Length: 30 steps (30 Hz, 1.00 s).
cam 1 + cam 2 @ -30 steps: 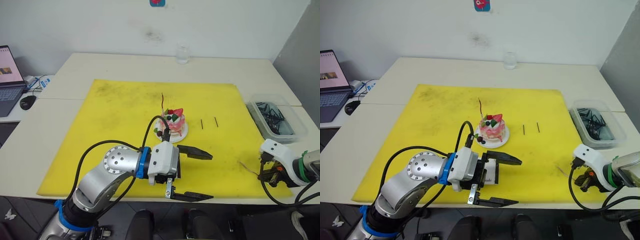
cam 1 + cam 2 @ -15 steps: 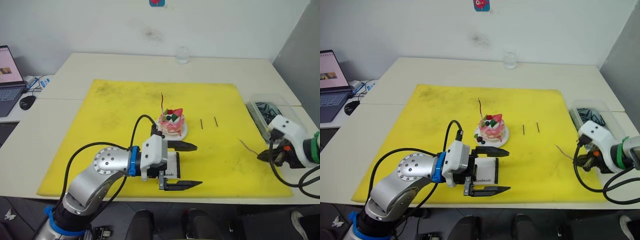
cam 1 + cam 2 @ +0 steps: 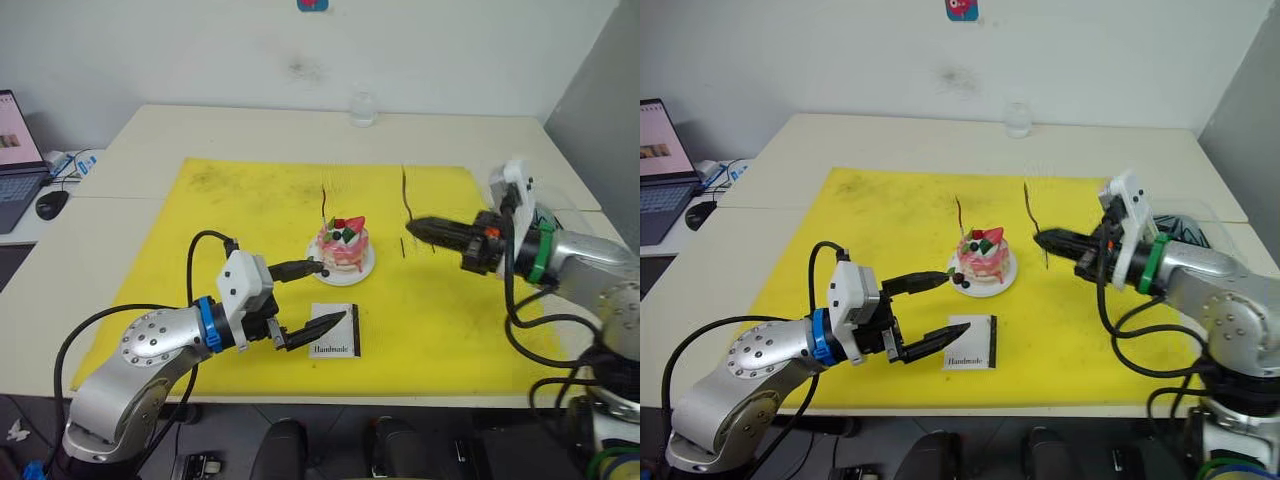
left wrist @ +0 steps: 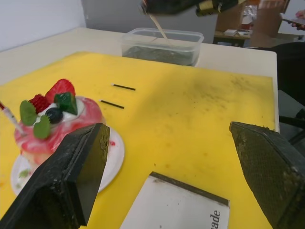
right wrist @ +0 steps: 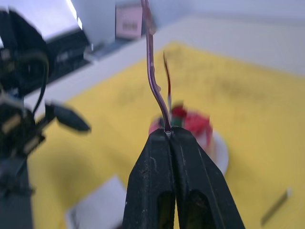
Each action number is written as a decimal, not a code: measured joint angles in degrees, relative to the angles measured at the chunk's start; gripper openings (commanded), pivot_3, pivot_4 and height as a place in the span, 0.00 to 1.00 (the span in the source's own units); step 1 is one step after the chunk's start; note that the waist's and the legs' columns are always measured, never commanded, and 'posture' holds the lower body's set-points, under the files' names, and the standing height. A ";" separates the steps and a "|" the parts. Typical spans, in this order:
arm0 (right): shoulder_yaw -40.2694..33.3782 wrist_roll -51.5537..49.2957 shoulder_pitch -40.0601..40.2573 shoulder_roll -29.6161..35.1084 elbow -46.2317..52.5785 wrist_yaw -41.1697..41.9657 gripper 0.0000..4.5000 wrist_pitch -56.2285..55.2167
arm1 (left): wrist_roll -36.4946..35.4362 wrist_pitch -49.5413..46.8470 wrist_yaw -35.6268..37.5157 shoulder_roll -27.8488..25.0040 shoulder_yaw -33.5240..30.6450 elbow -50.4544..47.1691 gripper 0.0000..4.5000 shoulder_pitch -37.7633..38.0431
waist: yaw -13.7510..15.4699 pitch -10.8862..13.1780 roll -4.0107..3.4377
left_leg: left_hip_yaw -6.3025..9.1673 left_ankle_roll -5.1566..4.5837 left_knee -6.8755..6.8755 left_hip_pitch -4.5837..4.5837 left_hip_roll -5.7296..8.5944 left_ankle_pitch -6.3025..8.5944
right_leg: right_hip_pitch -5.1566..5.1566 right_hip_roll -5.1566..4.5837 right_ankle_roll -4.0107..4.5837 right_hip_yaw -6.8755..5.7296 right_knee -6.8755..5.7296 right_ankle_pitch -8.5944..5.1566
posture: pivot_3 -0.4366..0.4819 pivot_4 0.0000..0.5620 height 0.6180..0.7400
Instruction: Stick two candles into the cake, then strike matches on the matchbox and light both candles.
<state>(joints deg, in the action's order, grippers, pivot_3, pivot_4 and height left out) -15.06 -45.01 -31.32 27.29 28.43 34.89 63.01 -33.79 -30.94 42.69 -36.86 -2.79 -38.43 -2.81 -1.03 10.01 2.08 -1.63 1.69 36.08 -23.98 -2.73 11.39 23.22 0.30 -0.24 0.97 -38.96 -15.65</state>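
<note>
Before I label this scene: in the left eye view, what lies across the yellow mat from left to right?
Left gripper, open → matchbox → cake with one candle in it → two matches → right gripper shut on the second candle.

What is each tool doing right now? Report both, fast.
Left tool: open, holding nothing, beside the matchbox.
Right tool: shut on a candle, near the cake.

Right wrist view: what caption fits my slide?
Right gripper pinching a thin candle, aimed toward the cake.
</note>
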 measured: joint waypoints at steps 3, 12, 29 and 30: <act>3.02 3.21 1.23 -2.45 -1.44 0.25 0.01 -8.71 | -0.02 -0.01 -1.15 -0.03 -1.16 -0.45 1.00 0.24 | 0.00 0.00 0.00 | -0.03 0.00 0.01 0.02 0.01 0.00 | -0.01 -0.04 0.01 0.01 -0.01 0.01 | 0.48 0.27 1.00; 13.75 16.54 3.79 -8.50 -12.46 4.27 0.01 -34.97 | 0.01 0.01 -2.19 -0.51 -1.51 -0.40 1.00 -1.61 | -0.50 0.00 0.00 | -0.03 0.00 -0.02 0.08 -0.04 0.00 | 0.00 0.04 0.06 0.02 -0.04 0.03 | 0.48 0.27 1.00; 18.59 25.81 5.78 -16.67 -24.14 3.12 0.01 -55.20 | 0.86 0.45 -3.14 -1.01 -1.74 1.15 1.00 -2.14 | -0.51 0.00 -0.01 | -0.01 0.00 -0.02 0.08 -0.07 0.00 | 0.00 0.02 0.08 0.02 -0.06 0.04 | 0.48 0.27 1.00; 18.58 25.89 5.82 -17.01 -24.52 2.79 0.01 -55.61 | 0.92 0.51 -3.13 -1.11 -1.91 1.16 1.00 -2.12 | -0.51 0.00 -0.01 | -0.02 0.00 -0.02 0.09 -0.08 0.00 | 0.00 0.02 0.09 0.02 -0.06 0.04 | 0.48 0.27 1.00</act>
<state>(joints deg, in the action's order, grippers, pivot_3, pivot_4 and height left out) 3.53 -19.12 -25.51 10.28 3.92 37.68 7.40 -32.86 -30.43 39.56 -37.98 -4.71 -37.27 -4.92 -1.54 10.01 2.07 -1.65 1.69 36.06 -23.89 -2.81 11.38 23.21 0.31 -0.16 0.98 -39.02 -15.61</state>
